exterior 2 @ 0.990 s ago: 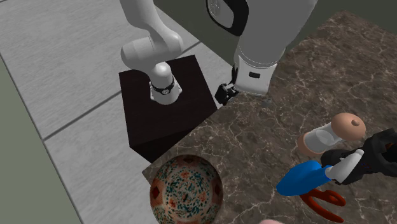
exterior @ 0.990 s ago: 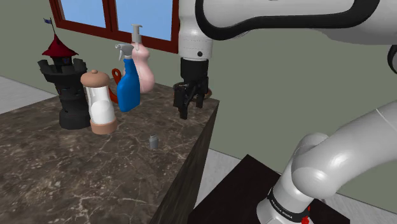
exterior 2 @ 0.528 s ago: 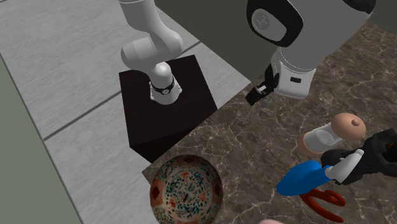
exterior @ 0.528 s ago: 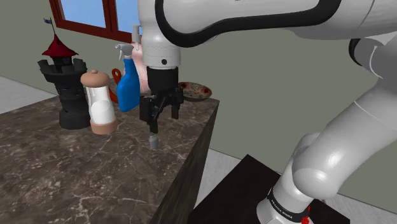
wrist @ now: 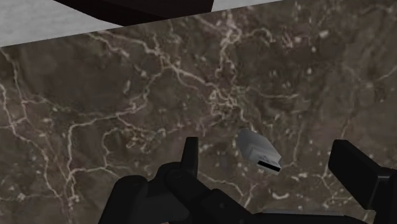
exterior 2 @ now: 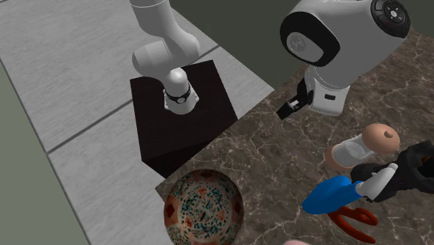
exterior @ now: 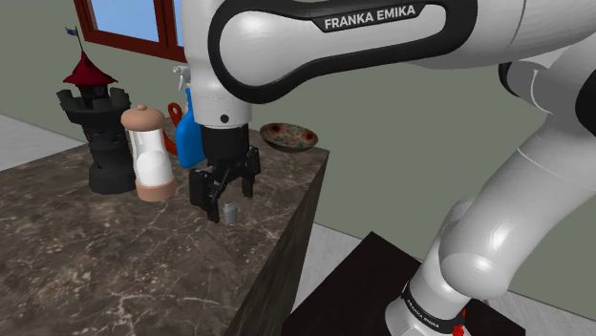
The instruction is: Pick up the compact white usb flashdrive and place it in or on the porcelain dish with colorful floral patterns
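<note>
The small pale grey USB flash drive (exterior: 229, 212) stands on the dark marble counter (exterior: 86, 258) near its edge. My gripper (exterior: 228, 195) hangs open just above it. In the wrist view the flash drive (wrist: 259, 151) lies between my spread fingers (wrist: 189, 156), nearer the right one, with neither touching it. The floral dish (exterior: 289, 136) sits at the counter's far corner. Seen from the second exterior view, the dish (exterior 2: 203, 209) is at the bottom edge, well away from my gripper (exterior 2: 286, 109).
A black castle figure (exterior: 95, 124), a tan and white hourglass-shaped jar (exterior: 148, 155), a blue spray bottle (exterior: 191, 129) and an orange item stand along the back of the counter. The counter's edge drops off beside the drive, toward the black stand (exterior 2: 182, 118).
The gripper has swung from near the dish at the far corner toward the shoulder view's left and lowered, coming to hang over the flash drive. The fingers stay open.
</note>
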Controlling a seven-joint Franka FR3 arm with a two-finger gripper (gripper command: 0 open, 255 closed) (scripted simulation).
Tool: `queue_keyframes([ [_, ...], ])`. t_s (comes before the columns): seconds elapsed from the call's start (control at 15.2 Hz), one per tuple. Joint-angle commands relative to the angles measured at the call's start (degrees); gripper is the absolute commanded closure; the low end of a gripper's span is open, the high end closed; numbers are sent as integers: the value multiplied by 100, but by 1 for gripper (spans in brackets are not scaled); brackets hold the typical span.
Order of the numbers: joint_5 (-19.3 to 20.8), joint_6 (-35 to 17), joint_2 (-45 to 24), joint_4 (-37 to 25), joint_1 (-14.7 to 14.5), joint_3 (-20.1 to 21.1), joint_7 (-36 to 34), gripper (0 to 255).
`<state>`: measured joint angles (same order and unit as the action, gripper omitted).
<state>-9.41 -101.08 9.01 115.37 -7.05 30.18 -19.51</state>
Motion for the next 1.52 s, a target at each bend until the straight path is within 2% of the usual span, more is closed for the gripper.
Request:
queue_keyframes([
  [0.0,-8,-167,-4,161,-10,15,4,0],
  [0.53,-10,-211,-6,203,-12,19,5,0],
  [0.59,-10,-211,-6,203,-12,19,5,255],
  [1.19,-10,-211,-6,203,-12,19,5,255],
  [1.45,-15,96,40,-63,-3,-6,-5,255],
])
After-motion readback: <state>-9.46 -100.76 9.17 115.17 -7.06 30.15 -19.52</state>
